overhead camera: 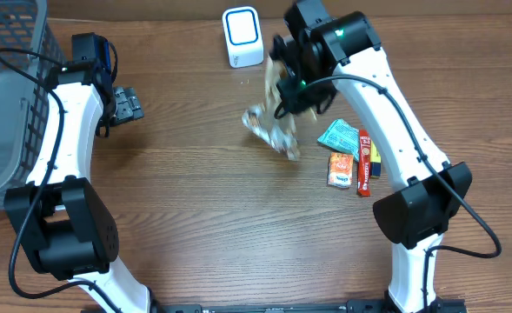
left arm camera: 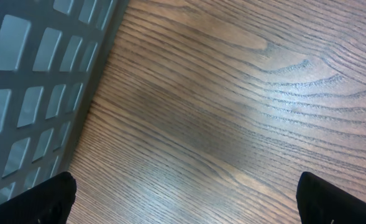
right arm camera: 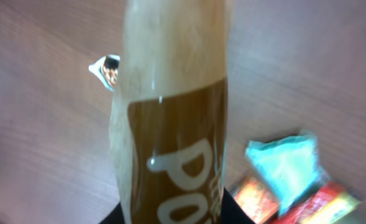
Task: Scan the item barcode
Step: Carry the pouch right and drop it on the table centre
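Overhead: right gripper (overhead camera: pixel 292 91) clamped on a brown pouch (overhead camera: pixel 273 130), which is blurred and held over the table (overhead camera: pixel 195 200), below and just right of the white scanner (overhead camera: pixel 242 36). Left gripper (overhead camera: pixel 127 104) near the basket (overhead camera: pixel 12 52), jaws spread, empty.
Left wrist: bare wood and basket wall between parted fingertips (left arm camera: pixel 46 199).
Right wrist: the pouch's white lettering reads here, not from overhead. Teal packet (right arm camera: pixel 288 168) lies beyond it.

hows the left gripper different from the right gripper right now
The left gripper is open and empty; the right gripper is shut on a brown pouch. The left gripper sits beside the grey basket; the right gripper is near the white scanner. Under the left gripper is only bare wood; close to the right gripper lie small packets. Both are over the same wooden table.
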Robot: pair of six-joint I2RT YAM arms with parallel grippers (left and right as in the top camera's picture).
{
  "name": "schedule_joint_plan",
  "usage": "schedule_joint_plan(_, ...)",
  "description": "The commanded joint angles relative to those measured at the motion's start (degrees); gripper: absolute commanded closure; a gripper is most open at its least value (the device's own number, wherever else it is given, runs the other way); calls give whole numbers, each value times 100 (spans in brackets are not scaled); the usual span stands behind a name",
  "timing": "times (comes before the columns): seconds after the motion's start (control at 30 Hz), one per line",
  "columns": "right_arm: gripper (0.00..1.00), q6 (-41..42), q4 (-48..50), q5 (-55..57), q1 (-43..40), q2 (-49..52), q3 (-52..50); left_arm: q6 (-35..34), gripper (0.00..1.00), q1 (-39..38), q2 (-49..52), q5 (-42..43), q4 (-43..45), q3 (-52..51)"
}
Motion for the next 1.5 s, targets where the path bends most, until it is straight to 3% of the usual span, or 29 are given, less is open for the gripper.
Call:
schedule_joint_plan(0.0, 96, -260, -225, -597, -140, 26, -389, -57, 0, -11, 7, -74, 15, 109)
schedule_joint_plan(0.3, 83, -234, 208, -339, -343, 28, -1722, -57, 0, -11, 7, -74, 15, 109)
schedule_joint_plan(0.5, 38, -190, 621, -238, -396, 28, -2389, -57, 0, -13, 7, -74, 15, 109)
schedule_joint_plan(0.6, 21, 2, 761, -142, -428, 28, -2524, -57, 0, -11, 7, -74, 15, 109)
schedule_joint_plan(0.67, 0, 81, 826, -142, -437, 28, -2559, -57, 0, -11, 7, -74, 15, 109)
schedule_joint_plan(1.03, 0, 87, 1172, -146, -437, 28, -2559, -57, 0, -11, 7, -74, 15, 109)
schedule_joint_plan(1.47, 0, 87, 2846, -146, -437, 28, -2559, -57, 0, -11, 7, -74, 15, 109)
